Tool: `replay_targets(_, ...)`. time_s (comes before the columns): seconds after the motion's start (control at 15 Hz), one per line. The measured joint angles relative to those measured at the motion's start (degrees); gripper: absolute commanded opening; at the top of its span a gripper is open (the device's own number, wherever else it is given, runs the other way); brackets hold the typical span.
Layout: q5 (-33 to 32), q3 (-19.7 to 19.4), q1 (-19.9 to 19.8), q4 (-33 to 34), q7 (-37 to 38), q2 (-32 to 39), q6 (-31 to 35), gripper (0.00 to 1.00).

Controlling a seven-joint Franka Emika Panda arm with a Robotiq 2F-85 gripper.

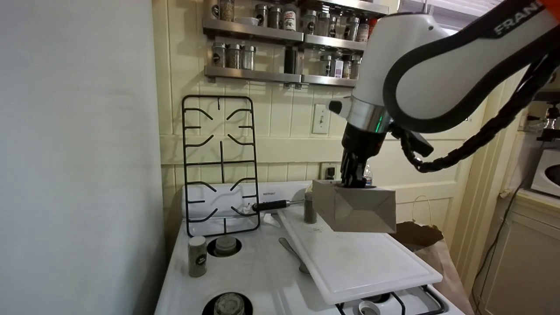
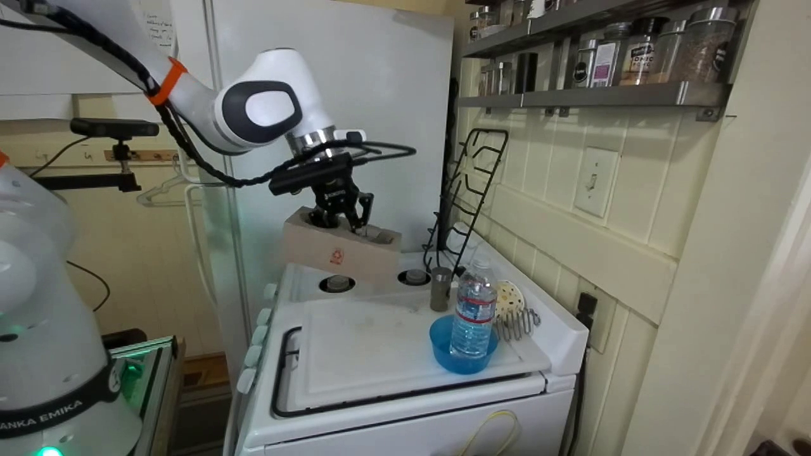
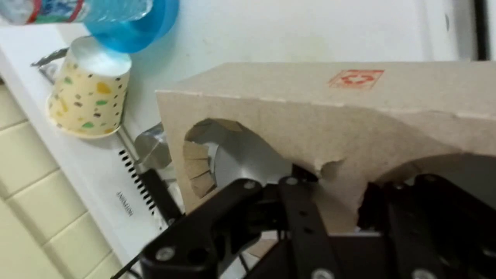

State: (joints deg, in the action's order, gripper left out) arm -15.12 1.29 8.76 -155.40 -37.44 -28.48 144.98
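Note:
My gripper (image 1: 353,183) is shut on a brown cardboard box (image 1: 365,213) and holds it in the air above the white stove (image 1: 262,280). In an exterior view the box (image 2: 341,256) hangs tilted, with a red recycling mark on its side. In the wrist view the box (image 3: 267,83) has two round cut-outs in its upper face. The fingers (image 3: 337,193) reach into the cut-outs and straddle the strip of cardboard between them, which is torn at its edge. A grey, shiny surface shows inside the left cut-out. The fingertips are hidden inside the box.
A white board (image 1: 350,262) lies on the stove. A capped jar (image 1: 197,257), a spoon (image 1: 294,255) and another jar (image 2: 440,289) stand or lie nearby. A bottle (image 2: 474,310) stands in a blue bowl (image 2: 443,354). A patterned cup (image 3: 91,93) is at the back. A grate (image 1: 221,163) leans upright.

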Motion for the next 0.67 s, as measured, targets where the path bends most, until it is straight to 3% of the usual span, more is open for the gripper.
replay_targets(0.4, -4.69, 0.40, 1.93, 0.38, -5.60, -14.57, 0.61, 0.01)
replay_targets(0.67, -4.95, -2.71, 1.22, 0.86, -5.64, -18.69, 11.22, 0.01)
